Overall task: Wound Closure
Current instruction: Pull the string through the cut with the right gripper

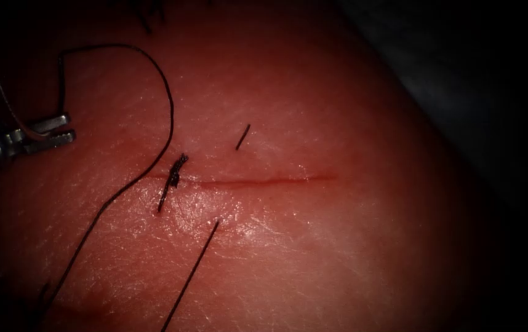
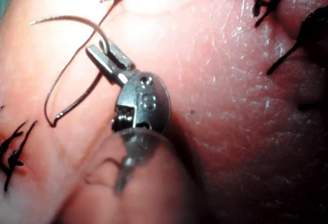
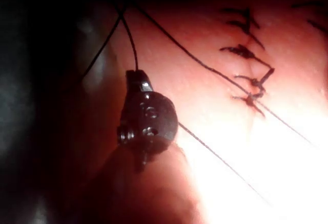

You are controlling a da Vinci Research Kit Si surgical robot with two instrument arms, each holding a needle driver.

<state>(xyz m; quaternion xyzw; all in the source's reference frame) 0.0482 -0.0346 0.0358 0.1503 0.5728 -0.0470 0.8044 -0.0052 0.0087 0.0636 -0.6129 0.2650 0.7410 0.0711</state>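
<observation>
On the left of the cut [image 1: 264, 181], my left tool [image 1: 70, 127] is above the tissue [image 1: 338, 246], shut on the curved needle [image 1: 7, 101] near one end. The needle is clear of the tissue. Close up, the left tool's jaws [image 2: 106, 55] clamp the needle [image 2: 72, 18], whose free arc swings away. Dark thread [image 1: 168, 104] loops from there past a knot [image 1: 175, 173] at the cut's left end. One strand [image 1: 196, 270] enters the tissue below the cut, and a short end [image 1: 243, 136] sticks out above it. My right tool [image 3: 136, 74] is shut on a thread [image 3: 130, 42].
Several earlier knotted stitches [image 3: 251, 88] with cut thread ends lie on the tissue, more of them [image 2: 266, 1] close to the left tool. The tissue falls away into a dark edge [image 1: 461, 92] at the right.
</observation>
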